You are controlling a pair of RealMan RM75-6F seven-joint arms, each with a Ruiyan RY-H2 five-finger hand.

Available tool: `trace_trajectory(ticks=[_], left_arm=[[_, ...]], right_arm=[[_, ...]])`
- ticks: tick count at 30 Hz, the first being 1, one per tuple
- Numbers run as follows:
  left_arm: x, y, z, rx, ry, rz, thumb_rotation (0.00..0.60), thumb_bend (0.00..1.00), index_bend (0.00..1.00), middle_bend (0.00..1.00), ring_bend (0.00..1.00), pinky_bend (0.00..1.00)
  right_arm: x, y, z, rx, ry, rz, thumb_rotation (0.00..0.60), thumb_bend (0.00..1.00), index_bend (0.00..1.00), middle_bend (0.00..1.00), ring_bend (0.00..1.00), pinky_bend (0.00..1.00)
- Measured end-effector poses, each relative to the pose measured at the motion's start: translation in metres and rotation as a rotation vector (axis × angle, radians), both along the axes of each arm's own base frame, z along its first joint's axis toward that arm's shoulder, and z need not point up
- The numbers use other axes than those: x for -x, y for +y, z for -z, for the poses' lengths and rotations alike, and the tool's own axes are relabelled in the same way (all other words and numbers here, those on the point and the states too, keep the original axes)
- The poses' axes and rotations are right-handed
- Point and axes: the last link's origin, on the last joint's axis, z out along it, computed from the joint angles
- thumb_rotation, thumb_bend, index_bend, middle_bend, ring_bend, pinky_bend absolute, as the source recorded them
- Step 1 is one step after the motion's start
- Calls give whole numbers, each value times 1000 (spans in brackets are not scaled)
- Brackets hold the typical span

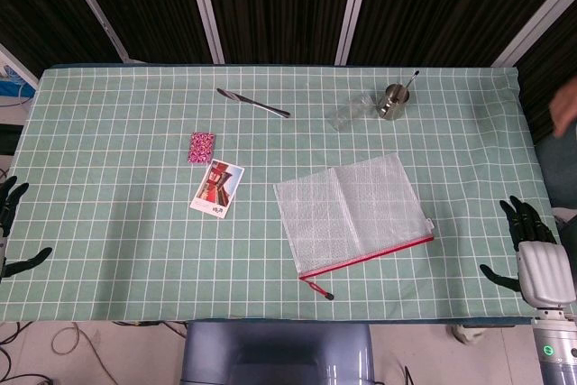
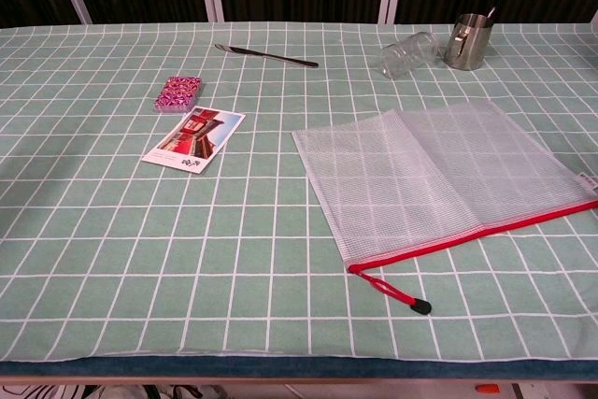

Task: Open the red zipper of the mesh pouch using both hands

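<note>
Green checked tablecloth (image 1: pixel 135 132) under flat mesh pouch (image 1: pixel 352 209)

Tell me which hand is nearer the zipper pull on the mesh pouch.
Right. The right hand hovers over the table's right edge, past the pouch's far corner from the zipper pull. The left hand is at the far left edge, much farther away.

1. We see the mesh pouch (image 1: pixel 352 212) lying flat on the table, right of centre: translucent white, rectangular, turned at a slant.
2. Its red zipper (image 1: pixel 368 257) runs along the near edge, closed along its whole length.
3. The zipper's pull cord (image 2: pixel 397 294), red with a black tip, trails from the near-left corner.
</note>
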Motion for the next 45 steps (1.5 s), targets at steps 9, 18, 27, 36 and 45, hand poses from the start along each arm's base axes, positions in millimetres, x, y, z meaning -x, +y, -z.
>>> trace_trajectory(ticks=[9,18,27,36,45], left_arm=[[0,0,0,-2,0,0,600,54,0,0,0,0],[0,1,1,1,-1,-7,600,54,0,0,0,0],[2,4,3,-5,9,-27,600,54,0,0,0,0],[2,6,4,-15,37,-37,600,54,0,0,0,0],[4,9,6,-22,62,-62,600,54,0,0,0,0]], right_arm=[[-1,0,0,-2,-1,-1,600,118,0,0,0,216],[-10,-3,0,-5,-14,-39,600,117,0,8,13,219],[-45,-16,6,-65,-62,-165,600,142,1,443,434,537],[-97,-40,38,-208,-84,-264,600,215,206,872,847,863],[-152,-53,98,-389,-79,-323,600,275,452,1000,1000,976]])
